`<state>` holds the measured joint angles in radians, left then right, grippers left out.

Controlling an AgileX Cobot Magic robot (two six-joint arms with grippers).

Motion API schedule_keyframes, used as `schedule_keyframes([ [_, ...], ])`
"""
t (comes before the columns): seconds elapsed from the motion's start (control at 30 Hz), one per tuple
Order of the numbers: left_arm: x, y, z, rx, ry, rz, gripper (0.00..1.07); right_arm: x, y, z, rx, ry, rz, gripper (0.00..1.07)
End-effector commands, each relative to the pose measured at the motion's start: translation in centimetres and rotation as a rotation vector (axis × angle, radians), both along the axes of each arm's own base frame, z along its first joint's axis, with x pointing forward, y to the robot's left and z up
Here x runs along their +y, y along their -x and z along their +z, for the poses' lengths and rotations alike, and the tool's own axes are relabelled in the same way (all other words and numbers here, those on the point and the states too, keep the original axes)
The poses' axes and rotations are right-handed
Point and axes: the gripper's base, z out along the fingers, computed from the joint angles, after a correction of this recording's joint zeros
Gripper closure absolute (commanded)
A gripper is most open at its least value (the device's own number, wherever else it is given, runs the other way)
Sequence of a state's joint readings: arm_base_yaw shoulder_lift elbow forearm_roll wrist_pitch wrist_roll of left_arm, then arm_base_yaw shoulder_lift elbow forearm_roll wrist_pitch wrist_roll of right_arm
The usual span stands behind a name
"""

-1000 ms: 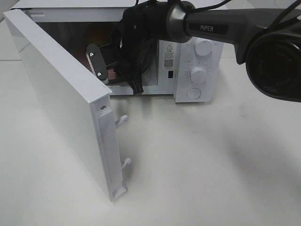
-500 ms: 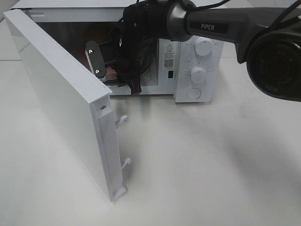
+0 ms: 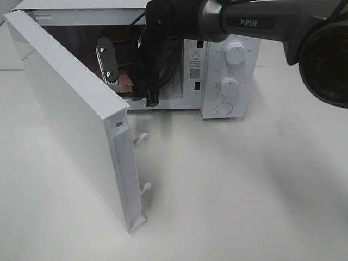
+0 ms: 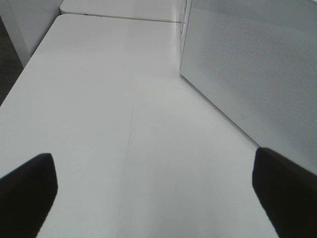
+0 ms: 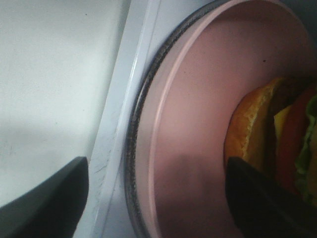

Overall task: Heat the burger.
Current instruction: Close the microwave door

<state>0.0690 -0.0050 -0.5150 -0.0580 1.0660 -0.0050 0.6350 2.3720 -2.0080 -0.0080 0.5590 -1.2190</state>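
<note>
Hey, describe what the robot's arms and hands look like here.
The right arm is a dark grey tube lettered PiPER in white, with black cables bundled at its wrist. One finger of the right hand is a flat bar with two round silver screw heads. Of the left hand, only two black fingertips show.

Light: bright, even.
Shadows: soft grey patches on the bench.
Blur: burger and plate soft in close-up.
</note>
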Motion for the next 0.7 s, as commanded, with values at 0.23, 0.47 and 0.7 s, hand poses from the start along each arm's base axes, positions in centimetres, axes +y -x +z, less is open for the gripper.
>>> schedule_keyframes([
  [0.23, 0.0, 0.2, 0.3, -0.015, 0.006, 0.006, 0.07, -0.6, 0.8, 0.7, -0.027, -0.036, -0.009, 0.31],
  [0.47, 0.0, 0.2, 0.3, -0.015, 0.006, 0.006, 0.07, -1.0, 1.5, 0.8, -0.027, -0.036, -0.009, 0.31],
  [0.7, 0.0, 0.2, 0.3, -0.015, 0.006, 0.006, 0.07, -1.8, 2.6, 1.2, -0.069, -0.068, -0.009, 0.31],
])
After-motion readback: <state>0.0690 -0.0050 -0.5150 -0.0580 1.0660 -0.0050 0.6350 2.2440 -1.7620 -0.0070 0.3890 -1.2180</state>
